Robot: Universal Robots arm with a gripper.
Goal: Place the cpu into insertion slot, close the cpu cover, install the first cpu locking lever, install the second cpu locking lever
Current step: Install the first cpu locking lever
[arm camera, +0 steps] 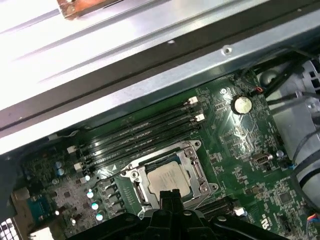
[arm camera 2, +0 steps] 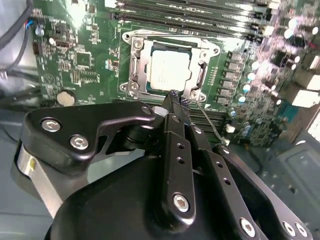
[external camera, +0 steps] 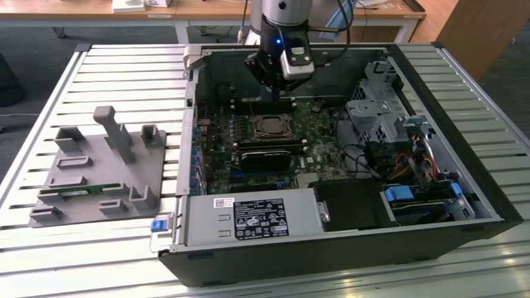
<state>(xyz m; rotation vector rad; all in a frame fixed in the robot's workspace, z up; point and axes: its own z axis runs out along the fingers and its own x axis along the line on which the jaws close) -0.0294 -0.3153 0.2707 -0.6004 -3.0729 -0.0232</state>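
The cpu lies flat in the insertion slot on the green board, its pale metal face showing in both wrist views. The cpu cover lies down around it as a silvery frame, the chip showing through its window. A thin wire lever runs off one corner of the socket. My gripper hangs just above the socket's near edge, fingers shut with nothing between them. In the exterior view the gripper stands inside the open case, above and slightly behind the socket.
The black computer case lies open on a slatted table. Black memory slots run beside the socket. A black finned block, power supply and drive cage surround it. A grey fixture sits at the exterior view's left.
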